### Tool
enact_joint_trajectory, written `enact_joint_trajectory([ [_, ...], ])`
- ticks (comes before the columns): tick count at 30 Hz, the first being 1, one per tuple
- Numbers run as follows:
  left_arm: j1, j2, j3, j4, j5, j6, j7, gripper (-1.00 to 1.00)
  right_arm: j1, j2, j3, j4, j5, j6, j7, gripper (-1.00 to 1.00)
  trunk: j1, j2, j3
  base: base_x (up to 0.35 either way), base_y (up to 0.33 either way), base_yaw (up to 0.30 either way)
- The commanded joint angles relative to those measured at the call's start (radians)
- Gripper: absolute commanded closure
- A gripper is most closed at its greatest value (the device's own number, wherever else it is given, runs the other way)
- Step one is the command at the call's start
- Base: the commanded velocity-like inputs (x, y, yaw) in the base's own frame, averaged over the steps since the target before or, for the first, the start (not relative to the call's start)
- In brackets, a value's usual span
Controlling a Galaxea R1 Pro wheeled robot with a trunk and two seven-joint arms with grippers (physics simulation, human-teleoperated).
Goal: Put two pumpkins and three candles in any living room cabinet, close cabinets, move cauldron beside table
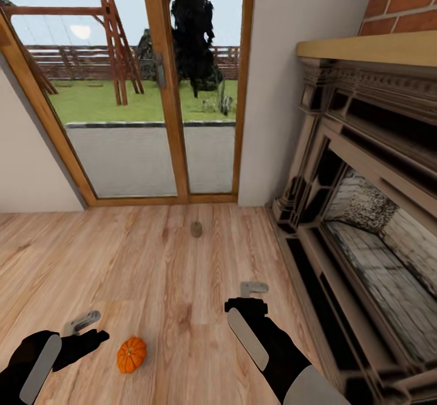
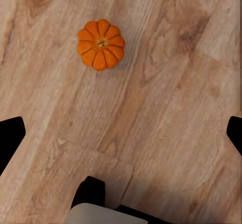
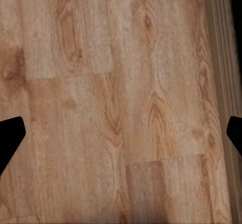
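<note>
Wooden plank floor (image 1: 152, 259): pale brown, laid across the whole foreground.

Fireplace surround (image 1: 364, 211): dark carved wood with a light mantel shelf, set against the right wall below red brick; a stone-lined firebox is seen inside.

Glazed door (image 1: 152, 89): wood-framed, set in the far wall; a lawn, fence and wooden swing frame are seen through it.

Right gripper (image 1: 252, 288): black arm with grey pads, held above bare floor just beside the fireplace base; in the right wrist view the two fingertips (image 3: 10, 141) are spread wide to the frame edges, with nothing between them.

Left gripper (image 1: 85, 326): held low over the floor, jaws wide apart, nothing held.

Pumpkin (image 1: 131, 354): bright orange, ribbed, upright on the floor just right of the left gripper, apart from it; also seen from above (image 2: 101, 44).

Candle (image 1: 196, 229): small greyish cylinder, standing on the floor nearer the door, well apart from the pumpkin.
</note>
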Motion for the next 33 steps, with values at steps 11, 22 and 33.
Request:
enact_joint_trajectory([
  [11, 0.0, 0.0, 0.0, 0.0, 0.0, 0.0, 0.0, -1.0, 0.0, 0.0, 0.003, -0.001, 0.001, -0.001, 0.0, -1.0, 0.0, 0.0, 0.0, 0.275, 0.0, 0.0],
  [22, 0.0, -0.001, 0.0, 0.0, 0.0, 0.0, 0.0, -1.0, 0.0, 0.0, 0.037, 0.0, 0.001, -0.022, 0.003, -1.0, 0.0, 0.0, 0.0, 0.263, 0.0, 0.0],
  [33, 0.0, -0.002, 0.0, 0.0, -0.001, 0.0, 0.0, -1.0, 0.0, 0.0, 0.038, -0.001, 0.001, -0.025, 0.003, -1.0, 0.0, 0.0, 0.0, 0.253, -0.073, 0.0],
])
